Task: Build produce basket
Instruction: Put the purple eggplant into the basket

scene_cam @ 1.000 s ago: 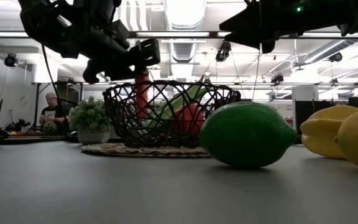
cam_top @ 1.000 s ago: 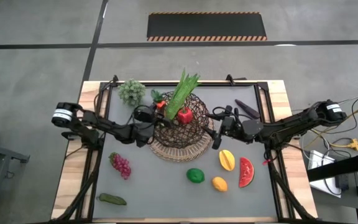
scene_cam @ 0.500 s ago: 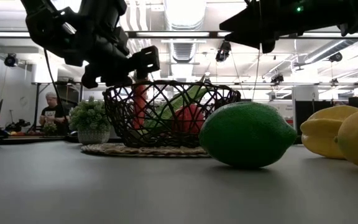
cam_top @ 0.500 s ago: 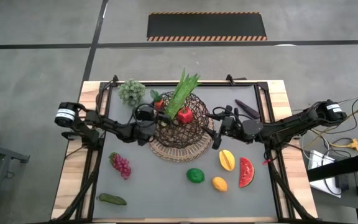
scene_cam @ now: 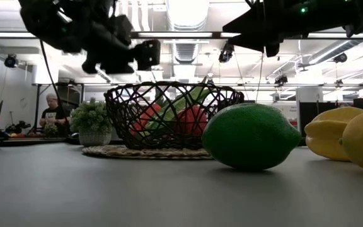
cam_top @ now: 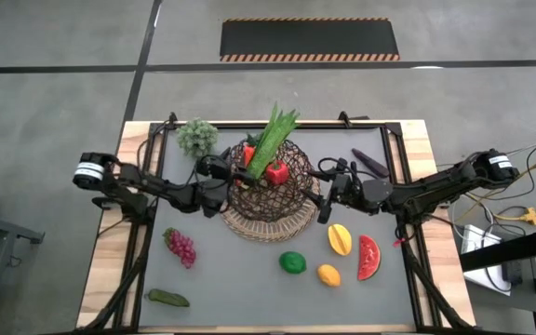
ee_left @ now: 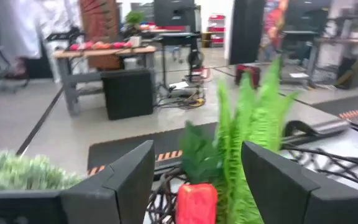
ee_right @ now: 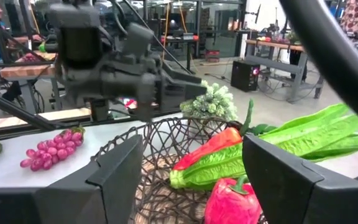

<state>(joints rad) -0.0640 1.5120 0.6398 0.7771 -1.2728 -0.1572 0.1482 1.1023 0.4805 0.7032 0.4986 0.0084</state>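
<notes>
At the basket (cam_top: pixel 270 186), mid-bench, my left hand (cam_top: pixel 220 177) hovers at its left rim with fingers spread and empty, the carrot (ee_right: pixel 211 148) lying inside beside the green leaves (cam_top: pixel 274 140) and red pepper (cam_top: pixel 276 172); my right hand (cam_top: pixel 328 198) waits at the opposite rim, likewise parted and holding nothing. Grapes (cam_top: pixel 180 247) lie near the basket on my left: judged light, knobbly and a bit yielding, best pinched across the bunch's middle.
</notes>
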